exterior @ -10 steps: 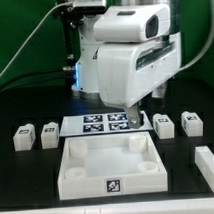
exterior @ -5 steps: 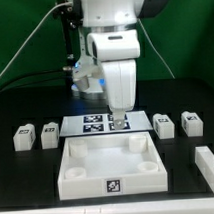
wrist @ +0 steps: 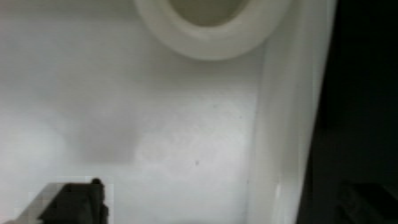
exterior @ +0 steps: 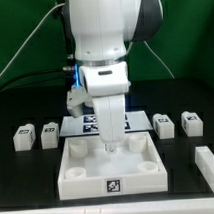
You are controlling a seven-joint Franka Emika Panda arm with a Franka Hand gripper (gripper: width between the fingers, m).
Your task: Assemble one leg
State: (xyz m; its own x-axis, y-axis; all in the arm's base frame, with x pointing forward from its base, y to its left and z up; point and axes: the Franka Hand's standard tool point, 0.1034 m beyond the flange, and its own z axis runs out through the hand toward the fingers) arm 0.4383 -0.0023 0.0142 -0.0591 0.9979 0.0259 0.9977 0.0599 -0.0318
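Four legs lie on the black table in the exterior view: two on the exterior view's left and two on the right. The large white tray-like part lies in front of them. My gripper points down astride the tray's far wall and holds nothing. In the wrist view one dark finger shows far off centre, so the jaws stand apart. That view also shows the tray's white floor, a round corner socket and a tray wall.
The marker board lies behind the tray, partly hidden by the arm. Another white part lies at the exterior view's right front edge. Cables hang behind the arm.
The arm has swung from the exterior view's right toward the middle and come down. The gripper went from above the marker board to astride the tray's far wall.
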